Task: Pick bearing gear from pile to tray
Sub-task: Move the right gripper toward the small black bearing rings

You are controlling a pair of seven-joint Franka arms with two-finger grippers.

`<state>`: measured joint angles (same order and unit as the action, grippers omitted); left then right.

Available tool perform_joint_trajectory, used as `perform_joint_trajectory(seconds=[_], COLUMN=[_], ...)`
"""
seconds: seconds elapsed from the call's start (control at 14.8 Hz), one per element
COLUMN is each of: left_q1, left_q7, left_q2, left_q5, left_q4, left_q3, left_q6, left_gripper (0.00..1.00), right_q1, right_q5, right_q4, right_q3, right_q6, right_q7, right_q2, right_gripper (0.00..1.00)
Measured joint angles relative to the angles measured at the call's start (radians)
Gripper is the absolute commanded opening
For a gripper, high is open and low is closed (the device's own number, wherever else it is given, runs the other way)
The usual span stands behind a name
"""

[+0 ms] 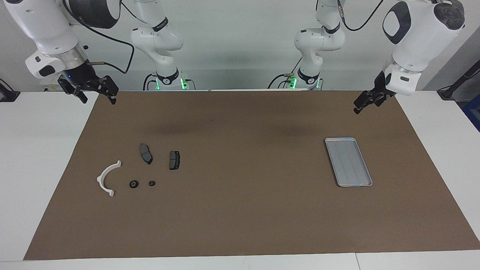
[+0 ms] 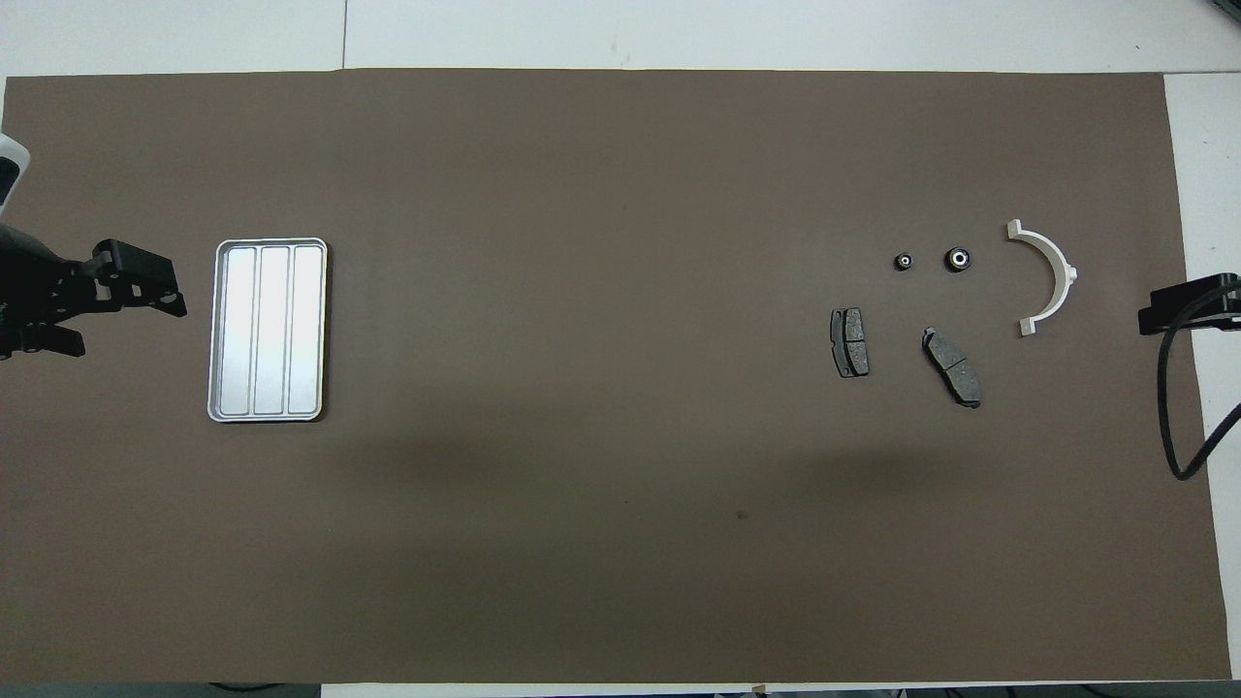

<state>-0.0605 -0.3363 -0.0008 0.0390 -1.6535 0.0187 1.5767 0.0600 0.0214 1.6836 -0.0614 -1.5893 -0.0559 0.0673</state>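
Across the table in the facing view, I see both arms waiting, raised at the robots' edge of the brown mat (image 1: 240,210). My right gripper (image 1: 95,95) hangs with its fingers spread and nothing between them, over the mat corner at the right arm's end. My left gripper (image 1: 365,103) hangs over the opposite corner; seen slantwise it looks parted and empty, though I am less sure. The pile sits toward the right arm's end: a white half-ring bracket (image 1: 107,178), 2 dark plates (image 1: 146,153), and 2 small black rings (image 1: 134,184), each apart from its neighbours, so I judge a ring can be pinched cleanly.

From overhead, the tray (image 2: 218,330) lies bare toward the left arm's end, well apart from the rings (image 2: 958,259). Nothing stands between them, and the bracket (image 2: 1052,276) sits clear of the larger ring's outer side.
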Motion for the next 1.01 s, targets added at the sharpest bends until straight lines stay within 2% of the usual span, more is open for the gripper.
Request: perform_joint_trajectory(seconds=[0.47, 0.67, 0.81, 1.01], left_q1=[0.0, -0.001, -0.001, 0.0], left_q7=[0.0, 0.002, 0.002, 0.002], left_q2=[0.0, 0.0, 0.0, 0.0], left_q5=[0.0, 0.0, 0.0, 0.0], left_q4=[0.0, 0.0, 0.0, 0.0], left_q3=[0.0, -0.004, -0.008, -0.005], left_q6=[0.0, 0.0, 0.0, 0.0], left_gripper=[1.0, 1.0, 1.0, 1.0], right_q1=[0.001, 0.001, 0.002, 0.008], right_q5=[0.0, -0.001, -0.001, -0.001], right_q4=[0.001, 0.011, 0.018, -0.006], right_q3=[0.0, 0.0, 0.0, 0.0], right_q6=[-0.007, -0.061, -0.129, -0.215], right_q7=[-0.037, -0.052, -0.052, -0.052], right_q2=[0.0, -0.011, -0.053, -0.17], right_gripper=[1.0, 1.0, 0.99, 0.97])
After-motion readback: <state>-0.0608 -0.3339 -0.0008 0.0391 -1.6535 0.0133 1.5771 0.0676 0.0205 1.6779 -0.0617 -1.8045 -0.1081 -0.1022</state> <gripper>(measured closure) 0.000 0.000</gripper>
